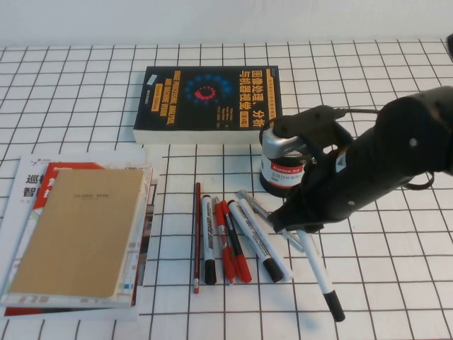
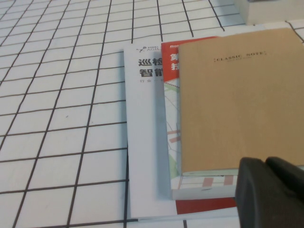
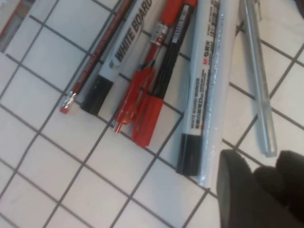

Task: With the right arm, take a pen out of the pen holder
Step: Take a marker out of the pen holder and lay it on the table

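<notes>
The right gripper (image 1: 301, 230), clamped on a white marker (image 1: 322, 278), is being shown both from above and by its wrist view. The left gripper (image 2: 268, 190), pinched together in front of the notebook (image 2: 237, 95), is being shown only by its wrist view.

Left end effector (image 2: 268, 190) closed at left; right end effector (image 1: 302, 228) low, clamping marker (image 1: 323, 278)

This looks like a robot test room, made to seem like a desk in an office. The table (image 1: 85, 78) is white with black lines that make neat squares all over it. A plain white wall (image 1: 212, 21) stands behind it. A big black robot arm (image 1: 396, 149) reaches over the table. The things on it are desk things: a thick dark book (image 1: 209, 99), a brown notebook (image 1: 81, 227) on a pile of booklets (image 1: 28, 177), a row of pens (image 1: 226, 241) and a round pen holder (image 1: 283, 166).
</notes>
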Tool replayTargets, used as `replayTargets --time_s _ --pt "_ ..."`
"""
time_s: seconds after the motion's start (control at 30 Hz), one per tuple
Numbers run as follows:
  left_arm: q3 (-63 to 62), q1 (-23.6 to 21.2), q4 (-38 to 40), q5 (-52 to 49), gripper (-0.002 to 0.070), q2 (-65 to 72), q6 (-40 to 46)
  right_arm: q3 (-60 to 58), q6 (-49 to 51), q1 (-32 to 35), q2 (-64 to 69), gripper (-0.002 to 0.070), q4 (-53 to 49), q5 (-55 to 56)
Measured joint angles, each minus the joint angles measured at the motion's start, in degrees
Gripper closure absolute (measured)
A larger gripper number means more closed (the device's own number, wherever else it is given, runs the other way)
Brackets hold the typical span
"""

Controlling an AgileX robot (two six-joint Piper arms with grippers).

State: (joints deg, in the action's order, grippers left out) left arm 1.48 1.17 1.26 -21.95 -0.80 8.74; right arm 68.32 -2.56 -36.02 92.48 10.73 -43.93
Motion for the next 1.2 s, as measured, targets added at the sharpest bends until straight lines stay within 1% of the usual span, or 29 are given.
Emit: replayTargets --time_s 0.33,0.63,0.97,1.2 --pt "0.0 0.0 0.0 0.0 0.0679 0.0 0.0 0.8 -2.9 0.0 6.0 0.054 -0.1 7.4" --pt "0.0 0.0 0.0 0.0 0.0679 0.0 0.0 8.4 -6.1 0.0 11.5 0.054 -0.2 7.7" --pt "0.0 0.0 0.0 0.0 0.0679 0.0 0.0 17.3 -6.5 0.0 20.5 0.054 -1.4 6.9" --pt "0.0 0.0 0.0 0.0 0.0679 0.0 0.0 20.4 -6.5 0.0 23.4 0.0542 -1.6 7.3"
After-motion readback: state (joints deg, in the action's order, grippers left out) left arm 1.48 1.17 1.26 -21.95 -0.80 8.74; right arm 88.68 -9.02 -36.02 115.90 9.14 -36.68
